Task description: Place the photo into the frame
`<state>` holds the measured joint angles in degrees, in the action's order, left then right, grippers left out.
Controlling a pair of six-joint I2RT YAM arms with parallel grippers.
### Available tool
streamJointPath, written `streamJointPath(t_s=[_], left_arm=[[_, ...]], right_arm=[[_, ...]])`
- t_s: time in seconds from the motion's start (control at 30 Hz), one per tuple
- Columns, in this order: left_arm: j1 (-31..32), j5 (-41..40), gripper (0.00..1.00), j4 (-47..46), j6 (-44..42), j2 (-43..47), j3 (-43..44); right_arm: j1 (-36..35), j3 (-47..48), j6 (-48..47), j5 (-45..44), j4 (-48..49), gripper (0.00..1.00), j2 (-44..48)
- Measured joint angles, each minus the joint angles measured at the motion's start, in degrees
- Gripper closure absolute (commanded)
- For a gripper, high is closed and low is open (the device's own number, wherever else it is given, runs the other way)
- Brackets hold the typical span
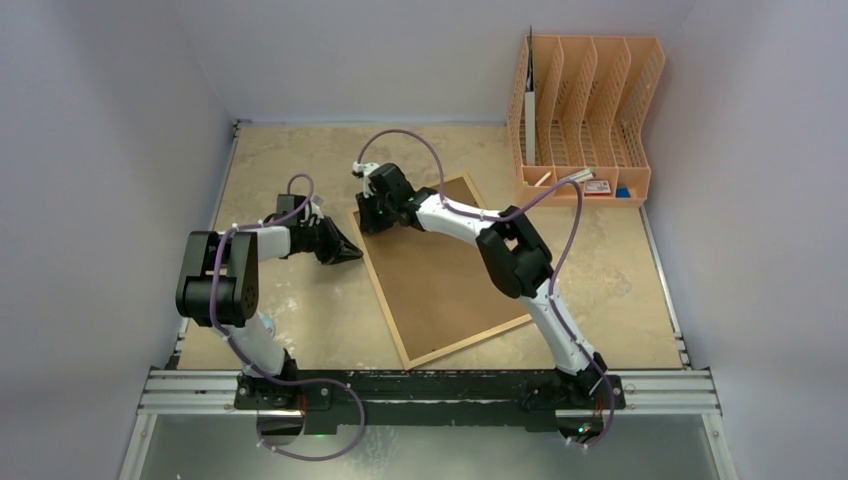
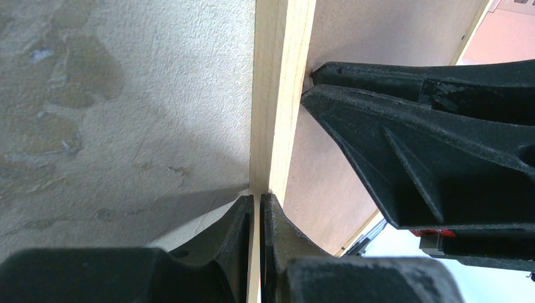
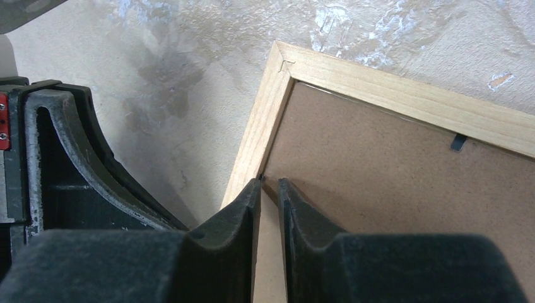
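The frame (image 1: 440,270) lies face down on the table, brown fibreboard back up, inside a thin light-wood border. My left gripper (image 1: 350,252) is at its left edge. In the left wrist view its jaws (image 2: 260,202) are shut on the wood border (image 2: 277,95). My right gripper (image 1: 375,215) is over the frame's far left corner. Its jaws (image 3: 270,183) are nearly closed, tips on the seam between the border (image 3: 252,151) and the back (image 3: 391,208). Its fingers (image 2: 410,139) also show in the left wrist view. The photo is out of view.
An orange file organiser (image 1: 585,110) stands at the back right with small items at its foot. A small dark clip (image 3: 458,141) sits on the frame's back by the far border. Walls close the table on three sides. A metal rail (image 1: 430,390) runs along the near edge.
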<state>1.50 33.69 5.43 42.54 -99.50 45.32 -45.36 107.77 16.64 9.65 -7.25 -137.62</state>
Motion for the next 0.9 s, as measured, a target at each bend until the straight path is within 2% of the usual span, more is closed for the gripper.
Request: streamJointPath(t_s=[0.1, 0.3, 0.57, 0.9], left_arm=[[0.0, 0.0, 0.90, 0.0, 0.0, 0.0, 0.0], [0.0, 0.0, 0.89, 0.0, 0.0, 0.0, 0.0], [0.0, 0.0, 0.89, 0.0, 0.0, 0.0, 0.0], [0.0, 0.0, 0.90, 0.0, 0.0, 0.0, 0.0]], right_arm=[[0.0, 1.0, -0.2, -0.9, -0.7, 0.74, -0.2], [-0.5, 4.7, -0.4, -3.1, -5.2, 0.81, -1.7], [-1.1, 7.5, -0.4, -6.1, -8.6, 0.84, -3.0], [-1.8, 9.6, -0.5, -8.6, -10.9, 0.82, -4.3]])
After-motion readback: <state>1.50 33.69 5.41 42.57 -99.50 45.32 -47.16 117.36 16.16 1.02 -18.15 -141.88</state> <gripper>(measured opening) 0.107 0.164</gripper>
